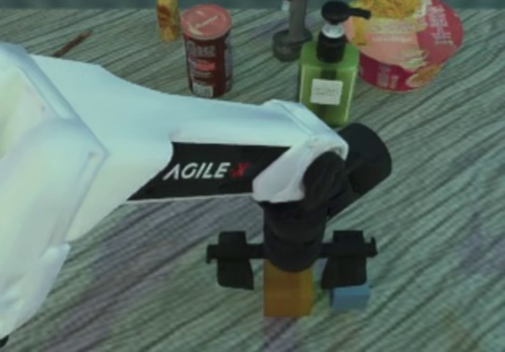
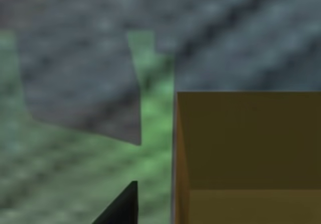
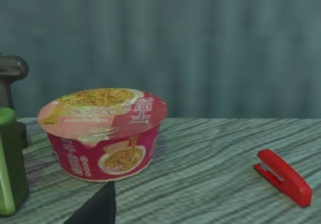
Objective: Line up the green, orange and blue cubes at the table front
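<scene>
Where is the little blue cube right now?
In the top view, the small dull blue cube sits near the table's front edge, right of the brownish orange cube, under the left pincer.

The left arm's wrist hides most of the orange cube [image 1: 287, 293] (the green cube is hidden).

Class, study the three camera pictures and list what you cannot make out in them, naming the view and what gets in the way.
- Green cube: top view, no part of it shows; the left arm covers it.
- Left pincer: top view, its wrist hides whether it grips the orange cube.
- Blue cube: top view, partly under a finger.
- Right pincer: outside the top view; right wrist view shows one dark tip.
- Red stapler: seen only in the right wrist view.
</scene>
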You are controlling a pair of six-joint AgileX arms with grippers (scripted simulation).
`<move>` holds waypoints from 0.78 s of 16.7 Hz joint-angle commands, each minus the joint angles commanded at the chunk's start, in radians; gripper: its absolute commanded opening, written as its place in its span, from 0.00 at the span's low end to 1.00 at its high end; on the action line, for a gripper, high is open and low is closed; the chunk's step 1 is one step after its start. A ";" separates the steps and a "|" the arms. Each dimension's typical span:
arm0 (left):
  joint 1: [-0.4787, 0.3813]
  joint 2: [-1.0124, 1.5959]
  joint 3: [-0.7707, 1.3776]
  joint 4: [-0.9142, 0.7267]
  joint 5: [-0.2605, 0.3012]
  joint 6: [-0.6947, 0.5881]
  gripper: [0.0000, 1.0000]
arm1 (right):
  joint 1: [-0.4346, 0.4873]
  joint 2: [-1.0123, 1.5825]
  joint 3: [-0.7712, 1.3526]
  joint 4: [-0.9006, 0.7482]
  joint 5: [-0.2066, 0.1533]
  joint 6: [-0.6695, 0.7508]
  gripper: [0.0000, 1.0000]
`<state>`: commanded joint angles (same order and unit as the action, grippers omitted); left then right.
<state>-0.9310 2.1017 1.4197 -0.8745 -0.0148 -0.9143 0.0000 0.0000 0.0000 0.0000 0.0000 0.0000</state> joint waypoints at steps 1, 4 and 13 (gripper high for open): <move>0.000 0.000 0.000 0.000 0.000 0.000 1.00 | 0.000 0.000 0.000 0.000 0.000 0.000 1.00; 0.000 0.000 0.000 0.000 0.000 0.000 1.00 | 0.000 0.000 0.000 0.000 0.000 0.000 1.00; 0.007 -0.049 0.097 -0.149 0.001 -0.005 1.00 | 0.000 0.000 0.000 0.000 0.000 0.000 1.00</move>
<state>-0.9237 2.0529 1.5167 -1.0233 -0.0141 -0.9195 0.0000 0.0000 0.0000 0.0000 0.0000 0.0000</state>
